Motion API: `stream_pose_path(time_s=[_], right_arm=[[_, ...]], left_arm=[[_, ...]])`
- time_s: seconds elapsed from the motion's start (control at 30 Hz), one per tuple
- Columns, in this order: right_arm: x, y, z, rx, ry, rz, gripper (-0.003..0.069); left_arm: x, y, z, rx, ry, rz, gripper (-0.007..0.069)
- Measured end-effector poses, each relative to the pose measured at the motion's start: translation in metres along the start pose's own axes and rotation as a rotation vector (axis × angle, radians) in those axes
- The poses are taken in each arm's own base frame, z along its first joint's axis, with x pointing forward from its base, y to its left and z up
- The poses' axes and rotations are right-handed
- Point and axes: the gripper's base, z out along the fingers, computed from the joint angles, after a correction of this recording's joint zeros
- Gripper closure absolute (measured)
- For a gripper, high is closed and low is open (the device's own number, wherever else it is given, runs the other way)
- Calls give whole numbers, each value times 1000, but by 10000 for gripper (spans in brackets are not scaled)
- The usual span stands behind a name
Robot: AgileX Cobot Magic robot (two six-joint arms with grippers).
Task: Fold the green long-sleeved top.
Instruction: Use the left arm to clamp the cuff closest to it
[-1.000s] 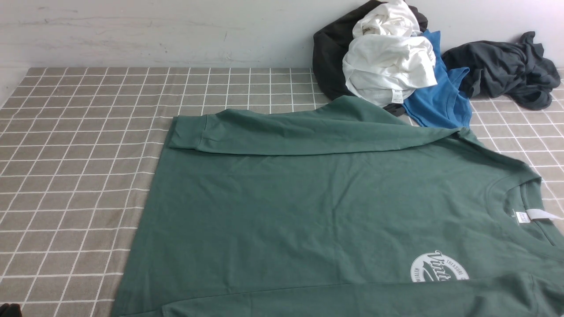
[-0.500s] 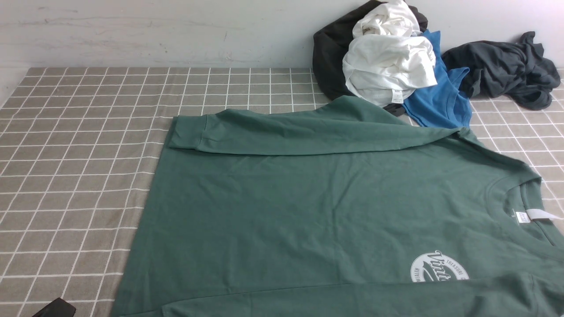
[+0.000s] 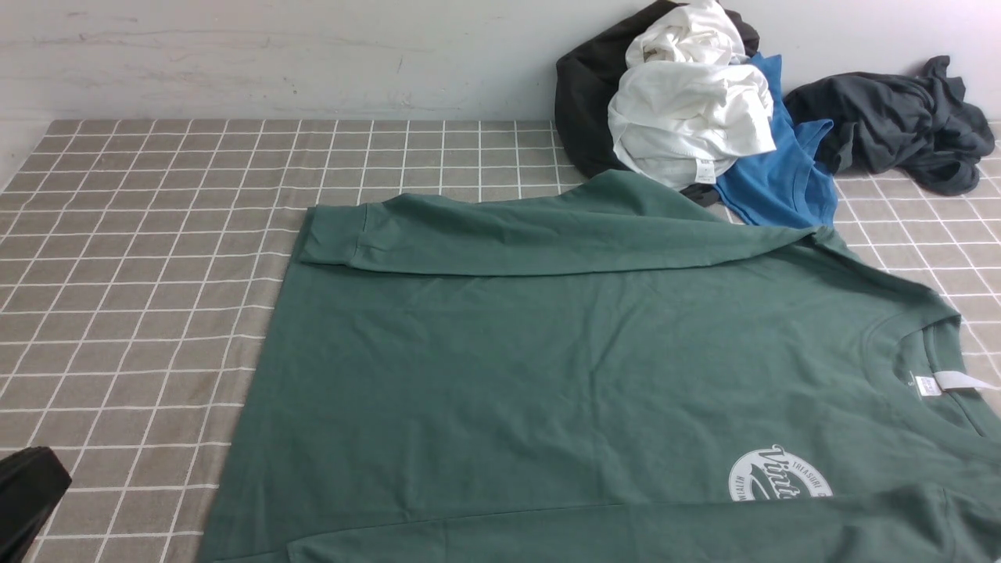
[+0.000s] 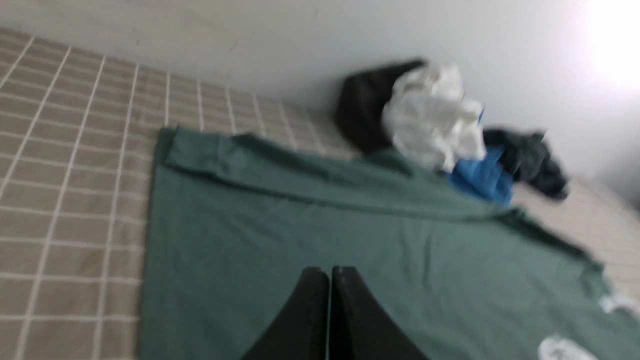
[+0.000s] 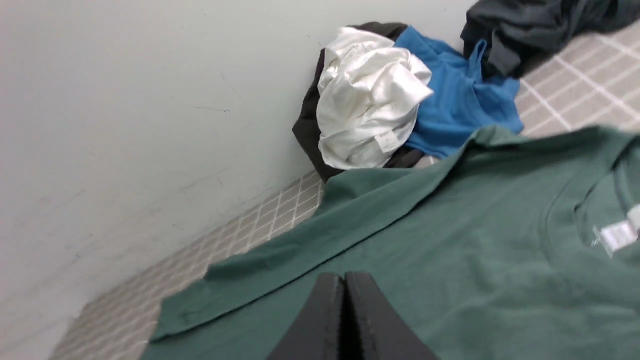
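Left hand (image 4: 329,274): jaws pressed flat together, holding nothing. Above the hem side of the top in its wrist view. In the front view only a black corner shows at the lower left edge (image 3: 27,500).
Table (image 3: 141,234): grey-brown cloth with a white grid, bare on the left quarter, backed by a pale wall (image 3: 274,55).
Green long-sleeved top (image 3: 547,375): spread flat, front up, over the middle and right of the table. Hem towards the left, neck towards the right.
Sleeve (image 3: 508,234): the far one lies folded across the far edge of the body, its cuff (image 3: 332,234) ending near the hem corner.
Logo (image 3: 778,475): round, white, near the close edge, partly covered by a fold of green cloth.
Neck tag (image 3: 950,381): white, inside the collar, far right.
Pile against the wall: black garment (image 3: 583,102), white garment (image 3: 688,117) on it, blue tee (image 3: 774,188) touching the top's shoulder, dark grey garment (image 3: 899,125) furthest right.
Right hand (image 5: 344,280): out of the front view. Wrist view shows the jaws closed tight, empty, over the top's body.
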Motion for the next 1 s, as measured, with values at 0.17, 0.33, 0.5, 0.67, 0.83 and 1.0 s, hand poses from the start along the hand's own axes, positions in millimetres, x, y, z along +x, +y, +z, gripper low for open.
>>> stream_pose_path(time_s=[0.17,0.33,0.5,0.67,0.83,1.0], right_arm=[[-39,22,27,55,243,-260,673],[-48,34,62,38,658,-418,673],[-18,55,82,-133,1025,-544,673],[8,73,84,-286,1173,-684,673],[14,80,87,-330,1158,-726,673],[13,81,90,-330,1122,-732,673]], left_arm=[[-26,3,20,-121,388,172,631],[-29,15,47,-160,730,312,620],[-6,9,84,-52,986,390,496],[16,11,127,-47,1122,382,267],[38,24,169,-83,1148,376,81],[66,38,206,-109,1152,374,36]])
